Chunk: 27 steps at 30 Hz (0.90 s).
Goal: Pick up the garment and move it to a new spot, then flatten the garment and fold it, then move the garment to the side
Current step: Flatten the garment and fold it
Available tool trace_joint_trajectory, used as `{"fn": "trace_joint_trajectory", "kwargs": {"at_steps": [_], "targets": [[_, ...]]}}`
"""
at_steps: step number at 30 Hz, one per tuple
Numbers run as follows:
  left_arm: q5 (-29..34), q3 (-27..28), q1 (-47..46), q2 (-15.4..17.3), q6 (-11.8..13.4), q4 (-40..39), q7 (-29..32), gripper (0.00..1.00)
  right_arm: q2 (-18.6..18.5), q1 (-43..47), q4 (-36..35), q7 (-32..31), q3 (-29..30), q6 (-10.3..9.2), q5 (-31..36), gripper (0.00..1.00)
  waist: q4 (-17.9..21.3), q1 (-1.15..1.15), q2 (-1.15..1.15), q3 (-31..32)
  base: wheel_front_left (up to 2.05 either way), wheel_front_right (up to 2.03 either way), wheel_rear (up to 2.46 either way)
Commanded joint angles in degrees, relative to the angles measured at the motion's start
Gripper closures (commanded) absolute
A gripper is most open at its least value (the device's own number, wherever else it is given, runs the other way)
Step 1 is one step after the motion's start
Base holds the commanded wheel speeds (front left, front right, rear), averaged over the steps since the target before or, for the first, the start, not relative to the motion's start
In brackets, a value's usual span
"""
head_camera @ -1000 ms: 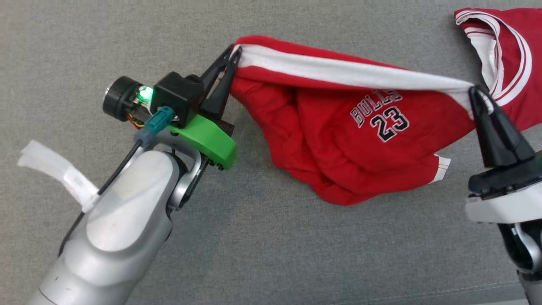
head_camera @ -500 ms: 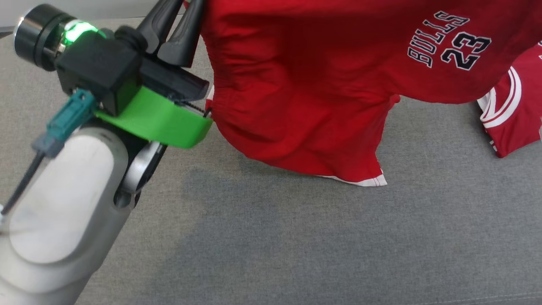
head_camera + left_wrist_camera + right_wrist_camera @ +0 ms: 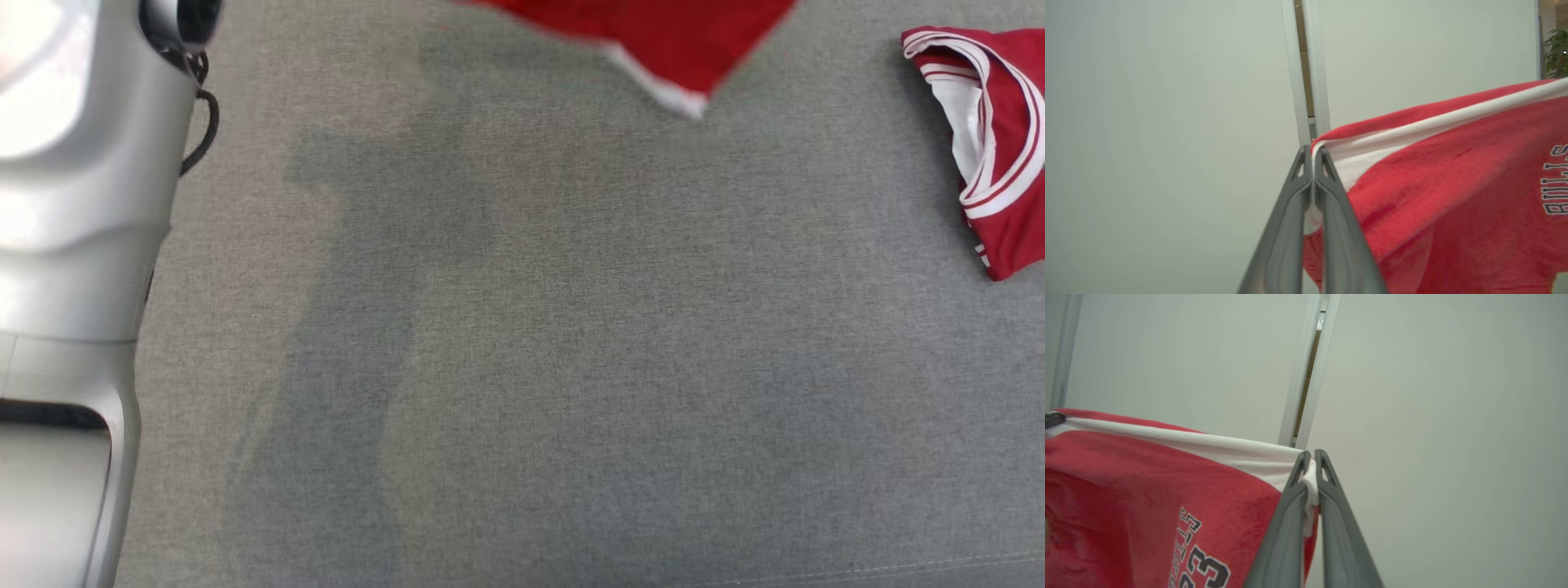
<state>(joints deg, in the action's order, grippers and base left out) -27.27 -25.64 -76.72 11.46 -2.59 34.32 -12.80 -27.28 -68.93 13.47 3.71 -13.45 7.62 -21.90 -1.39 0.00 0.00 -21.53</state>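
The garment (image 3: 1453, 183) is a red pair of shorts with a white waistband and "BULLS 23" printed on it. It hangs in the air, stretched by the waistband between both grippers. My left gripper (image 3: 1312, 149) is shut on one end of the white band. At the other end, my right gripper (image 3: 1312, 453) is shut on the band, with the garment (image 3: 1147, 477) hanging to its left. In the head view only the garment's lowest hem corner (image 3: 669, 41) dips in at the top, above the grey surface (image 3: 571, 367). My left forearm (image 3: 73, 204) rises along that view's left edge.
A second red and white garment (image 3: 996, 147) lies folded at the right edge of the grey surface. Behind the raised garment stand pale wall panels with a vertical white frame (image 3: 1306, 73). A green plant (image 3: 1555, 53) shows at far right.
Both grippers have lifted the garment off the grey surface and gone up past the top of the head view. Only its hem corner still shows there. The head camera has shifted too.
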Motion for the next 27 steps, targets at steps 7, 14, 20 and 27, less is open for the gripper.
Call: {"fn": "trace_joint_trajectory", "kwargs": {"at_steps": [7, 14, 20, 27], "targets": [[0.18, 5.45, 2.27, -2.14, 0.51, 11.68, -2.37, 1.0, 4.86, -2.87, 14.92, 6.36, -11.83, -0.2, -1.91, 1.0, 0.94, 0.0, 0.0, -1.39, 0.0, 0.0, 0.0], [0.71, 12.67, 16.55, -6.32, 1.83, 16.89, -2.43, 1.0, 10.21, 6.14, 27.34, 10.97, -19.93, -0.2, -8.14, 1.0, 0.49, 0.0, 0.0, -3.5, 0.0, 0.0, 0.0], [4.18, 15.16, 27.72, -8.15, 1.02, 13.43, -2.42, 1.0, 12.1, 16.33, 25.66, 11.54, -18.8, -0.2, -11.07, 1.0, 0.61, 0.0, 0.0, -3.45, 0.0, 0.0, 0.0], [9.11, 17.26, 45.37, -8.34, -0.82, -2.32, -2.38, 1.0, 11.45, 35.55, 9.45, 11.5, -10.59, -0.2, -6.48, 1.0, 1.17, 0.0, 0.0, 0.15, 0.0, 0.0, 0.0]]}}
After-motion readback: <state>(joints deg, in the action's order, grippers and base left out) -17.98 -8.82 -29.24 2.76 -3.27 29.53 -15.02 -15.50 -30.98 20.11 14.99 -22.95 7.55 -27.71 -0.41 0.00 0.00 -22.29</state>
